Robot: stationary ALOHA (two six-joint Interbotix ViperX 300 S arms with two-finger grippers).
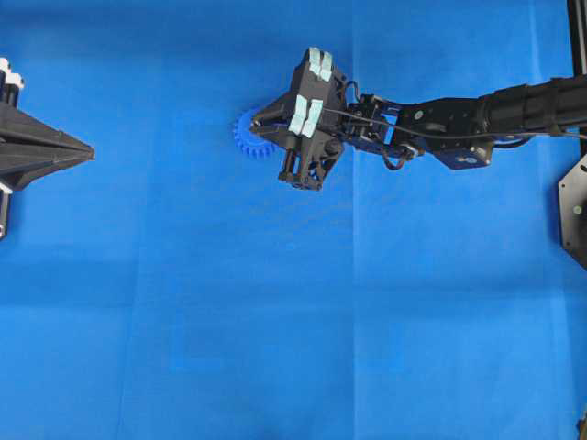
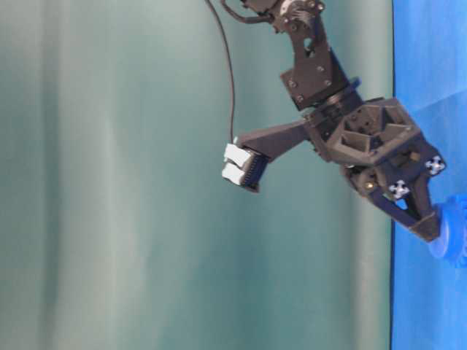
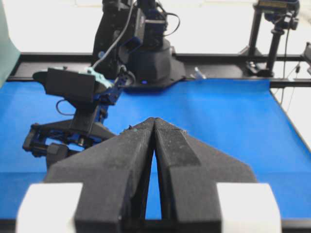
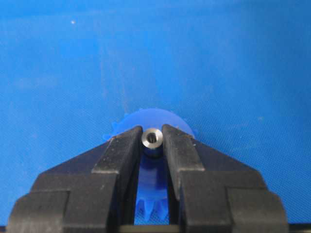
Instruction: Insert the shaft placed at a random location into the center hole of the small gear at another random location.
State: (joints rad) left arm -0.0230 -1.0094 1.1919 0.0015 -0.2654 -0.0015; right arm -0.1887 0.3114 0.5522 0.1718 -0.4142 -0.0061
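the right gripper [image 4: 152, 141] is clenched on the shaft [image 4: 151, 138], held at its fingertips directly over the small gear [image 1: 249, 134] at upper centre of the overhead view. the left gripper [image 3: 154, 127], clenched and holding nothing, sits at the surface's [image 1: 275, 321] left edge.

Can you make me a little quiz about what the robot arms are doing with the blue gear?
1. True or false: the right gripper is shut on the shaft.
2. Where is the small gear compared with the right gripper's tips? A) right under them B) far away by the left gripper C) held in the air
3. Fill in: the left gripper's jaws are ____ with nothing between them.

Key: 1 true; 2 A; 3 shut
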